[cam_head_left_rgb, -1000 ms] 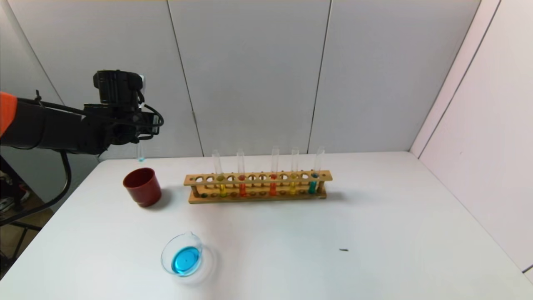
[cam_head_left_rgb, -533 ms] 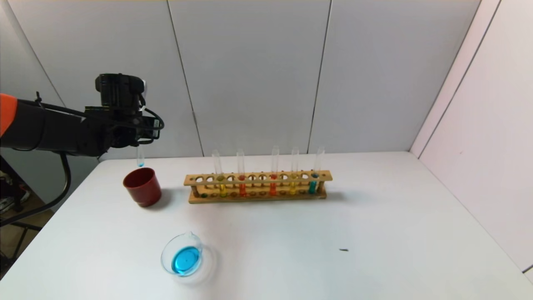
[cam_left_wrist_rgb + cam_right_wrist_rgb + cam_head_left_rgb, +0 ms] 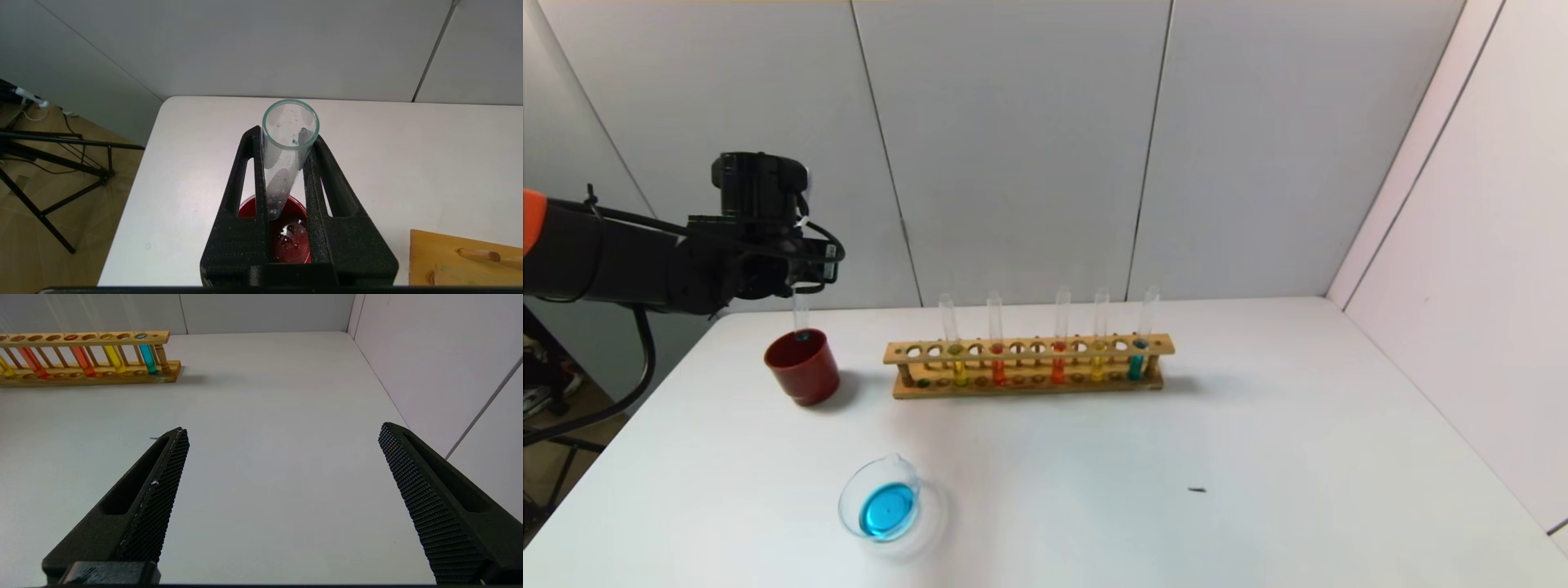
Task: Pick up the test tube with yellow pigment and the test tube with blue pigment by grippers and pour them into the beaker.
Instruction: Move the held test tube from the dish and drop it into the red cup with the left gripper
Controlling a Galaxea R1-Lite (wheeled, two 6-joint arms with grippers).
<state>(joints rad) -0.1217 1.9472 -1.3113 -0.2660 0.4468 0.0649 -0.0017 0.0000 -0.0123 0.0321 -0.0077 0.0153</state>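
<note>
The left gripper (image 3: 805, 278), at ten o'clock on the table (image 3: 1258, 425), is pinching the test tube with blue pigment (image 3: 801, 314) upright between its fingers (image 3: 322, 183), the tube's rounded bottom sitting just inside the mouth of the red cup (image 3: 802, 366). At seven o'clock the beaker (image 3: 882, 508) is holding blue liquid. At twelve o'clock the wooden rack (image 3: 1029, 367) is carrying the test tube with yellow pigment (image 3: 1098, 347) among other tubes. The right gripper (image 3: 282, 465) is hanging with its fingers spread wide, off the table's five o'clock side.

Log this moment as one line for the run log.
left gripper: shut on emptied blue tube, over red cup | right gripper: open, idle | beaker: blue liquid
</note>
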